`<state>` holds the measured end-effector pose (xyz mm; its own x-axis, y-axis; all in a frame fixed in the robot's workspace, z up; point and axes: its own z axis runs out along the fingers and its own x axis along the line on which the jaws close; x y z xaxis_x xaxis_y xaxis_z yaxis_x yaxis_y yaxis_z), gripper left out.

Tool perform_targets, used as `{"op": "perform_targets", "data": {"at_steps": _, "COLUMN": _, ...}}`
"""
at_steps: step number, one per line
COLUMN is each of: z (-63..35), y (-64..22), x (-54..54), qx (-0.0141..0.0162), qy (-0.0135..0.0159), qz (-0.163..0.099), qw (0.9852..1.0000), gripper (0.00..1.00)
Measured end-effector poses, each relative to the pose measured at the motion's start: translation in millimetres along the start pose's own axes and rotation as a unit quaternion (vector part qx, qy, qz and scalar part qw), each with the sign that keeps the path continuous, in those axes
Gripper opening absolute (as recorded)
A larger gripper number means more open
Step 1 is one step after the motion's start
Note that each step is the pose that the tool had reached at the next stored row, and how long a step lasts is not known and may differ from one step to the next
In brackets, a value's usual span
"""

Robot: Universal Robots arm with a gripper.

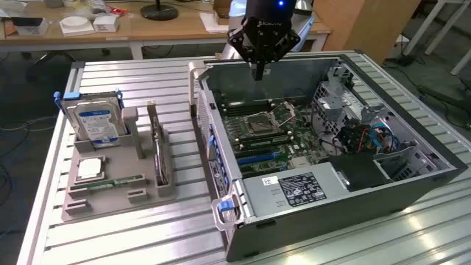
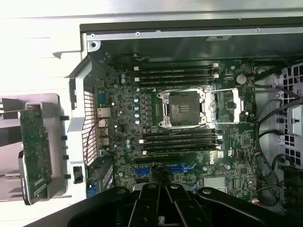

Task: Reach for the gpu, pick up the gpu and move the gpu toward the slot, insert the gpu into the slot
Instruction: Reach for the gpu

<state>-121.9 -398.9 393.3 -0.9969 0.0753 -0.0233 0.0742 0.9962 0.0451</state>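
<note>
The gpu (image 1: 159, 160) stands on edge in a grey holder (image 1: 118, 190) on the table, at the exterior view's left of the open computer case (image 1: 331, 210). In the wrist view the gpu (image 2: 34, 153) appears as a green board seen from above, outside the case wall. My gripper (image 1: 258, 74) hangs over the case, above the motherboard (image 1: 272, 138), well apart from the gpu. Its fingers (image 2: 156, 198) are shut together with nothing between them. Blue slots (image 2: 163, 169) lie on the motherboard just below the fingers.
A hard drive with a blue-white label (image 1: 94, 118) stands upright in the holder. A processor chip (image 1: 88, 167) and a memory stick (image 1: 114, 181) lie there too. Cables and a drive cage (image 1: 368, 138) fill the case's right side. Desks stand behind the table.
</note>
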Motion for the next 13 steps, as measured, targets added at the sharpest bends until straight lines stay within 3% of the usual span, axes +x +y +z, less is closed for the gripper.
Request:
{"op": "perform_targets", "data": {"at_steps": 8, "z": -0.1, "y": -0.1, "x": 1.0, "qx": 0.0001, "qy": 0.0, "qz": 0.0, "qw": 1.0, "gripper": 0.1}}
{"op": "perform_targets", "data": {"at_steps": 13, "z": -0.3, "y": -0.7, "x": 10.2, "qx": 0.0, "qy": 0.0, "qz": 0.0, "qw": 1.0, "gripper": 0.1}}
